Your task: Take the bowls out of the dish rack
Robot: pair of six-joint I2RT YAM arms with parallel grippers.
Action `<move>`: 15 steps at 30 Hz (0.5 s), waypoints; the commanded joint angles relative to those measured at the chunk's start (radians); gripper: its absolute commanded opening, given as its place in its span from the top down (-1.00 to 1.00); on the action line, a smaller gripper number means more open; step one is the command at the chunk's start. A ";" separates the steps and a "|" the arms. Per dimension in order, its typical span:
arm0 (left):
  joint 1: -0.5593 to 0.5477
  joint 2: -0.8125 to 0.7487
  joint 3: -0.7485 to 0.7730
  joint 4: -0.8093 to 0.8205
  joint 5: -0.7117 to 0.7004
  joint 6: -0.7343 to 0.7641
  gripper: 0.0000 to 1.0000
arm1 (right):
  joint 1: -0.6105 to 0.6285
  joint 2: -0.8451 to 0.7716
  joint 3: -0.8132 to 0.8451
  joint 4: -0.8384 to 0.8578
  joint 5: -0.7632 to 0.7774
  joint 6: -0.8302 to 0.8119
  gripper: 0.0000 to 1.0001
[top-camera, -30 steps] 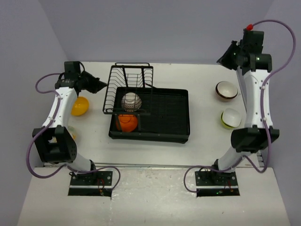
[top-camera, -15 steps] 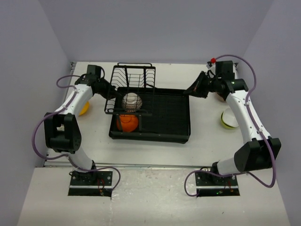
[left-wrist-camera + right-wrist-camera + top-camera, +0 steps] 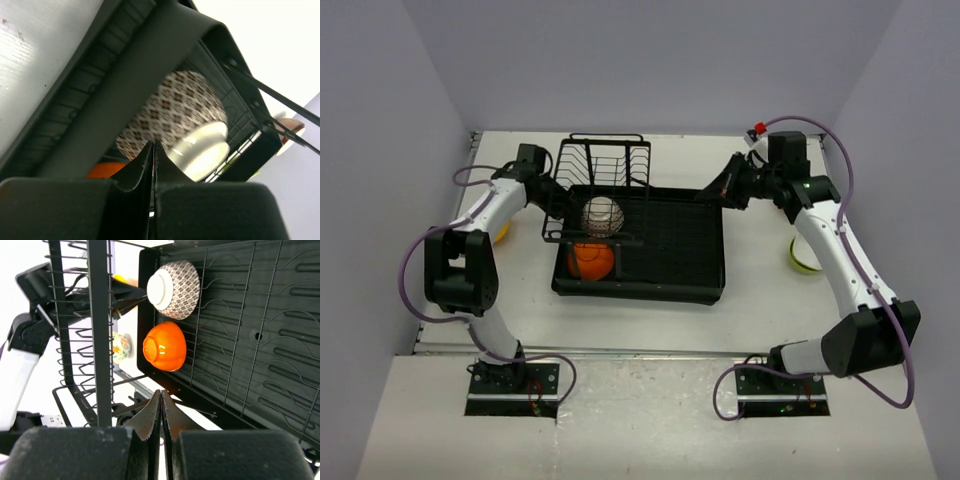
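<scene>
The black dish rack (image 3: 670,250) sits mid-table, its wire part on the left. Two bowls stand in it: a brown patterned bowl (image 3: 601,215) and, nearer me, an orange bowl (image 3: 590,261). My left gripper (image 3: 552,190) is shut and empty against the rack's left side, level with the patterned bowl (image 3: 175,110), which fills the left wrist view past the tips (image 3: 153,145). My right gripper (image 3: 705,195) is shut and empty over the tray's far right corner. In the right wrist view its tips (image 3: 161,392) point toward the orange bowl (image 3: 165,346) and the patterned bowl (image 3: 175,282).
A lime green bowl (image 3: 805,255) rests on the table right of the rack, partly behind my right arm. A yellow bowl (image 3: 500,232) peeks out behind my left arm. A floral bowl (image 3: 120,346) shows through the wires in the right wrist view.
Both arms swung in toward the rack. The right arm came down from high at the far right and its gripper shut. The left gripper moved right to the rack's side.
</scene>
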 commanded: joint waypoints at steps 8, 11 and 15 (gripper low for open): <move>-0.024 0.116 0.060 0.072 0.029 0.014 1.00 | 0.033 0.060 -0.066 0.070 -0.013 0.012 1.00; -0.036 0.136 0.079 0.080 0.035 0.011 1.00 | 0.035 0.088 -0.066 0.073 -0.008 0.003 1.00; -0.059 0.169 0.100 0.091 0.058 0.009 1.00 | 0.058 0.166 -0.018 0.089 -0.040 -0.008 1.00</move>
